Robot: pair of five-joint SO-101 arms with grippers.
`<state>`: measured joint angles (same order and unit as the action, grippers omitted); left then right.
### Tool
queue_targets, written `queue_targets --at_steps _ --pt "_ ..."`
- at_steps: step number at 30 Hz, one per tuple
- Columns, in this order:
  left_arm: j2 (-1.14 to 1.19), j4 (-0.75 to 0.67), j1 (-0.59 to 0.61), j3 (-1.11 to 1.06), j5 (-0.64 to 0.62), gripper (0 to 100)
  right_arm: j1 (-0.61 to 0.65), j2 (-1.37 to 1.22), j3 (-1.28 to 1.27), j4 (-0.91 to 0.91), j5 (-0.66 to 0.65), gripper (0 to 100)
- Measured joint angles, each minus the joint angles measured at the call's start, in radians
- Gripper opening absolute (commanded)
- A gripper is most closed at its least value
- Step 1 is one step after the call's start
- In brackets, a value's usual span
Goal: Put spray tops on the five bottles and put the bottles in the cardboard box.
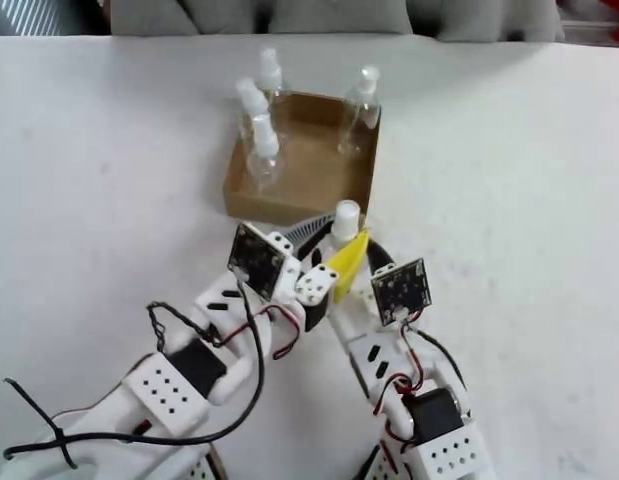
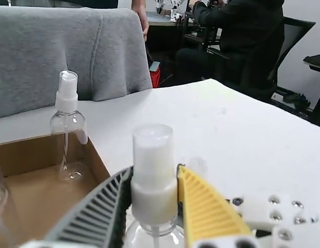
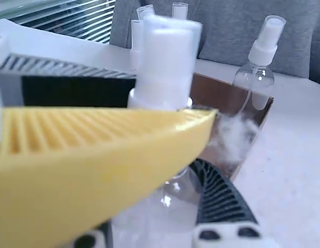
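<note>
Left gripper [image 2: 153, 173] fingers clamp the white spray top [image 2: 152, 165] of a clear, upright bottle [image 2: 154, 236]. Right gripper [image 3: 201, 147] fingers grip its body. It stands just beside the cardboard box [image 1: 289, 207].

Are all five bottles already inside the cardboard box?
No, one bottle stands outside the cardboard box, beside its near corner.

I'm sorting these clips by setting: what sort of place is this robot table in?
Probably a shared office or lab workroom. Beyond the white table stand a black office chair and a desk; window blinds show too, and grey cushions line the table's far edge.
</note>
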<state>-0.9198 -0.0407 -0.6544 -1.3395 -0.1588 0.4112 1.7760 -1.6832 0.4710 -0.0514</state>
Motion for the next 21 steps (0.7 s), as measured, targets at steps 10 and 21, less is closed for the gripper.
queue_targets --at_steps 10,21 --pt "0.0 0.137 -0.005 0.078 0.14 2 0.0 0.0 0.0 0.0 -0.002 1.6" --pt "0.0 -0.097 -0.006 -0.025 0.143 2 -0.008 0.0 0.0 0.0 -0.009 1.6"
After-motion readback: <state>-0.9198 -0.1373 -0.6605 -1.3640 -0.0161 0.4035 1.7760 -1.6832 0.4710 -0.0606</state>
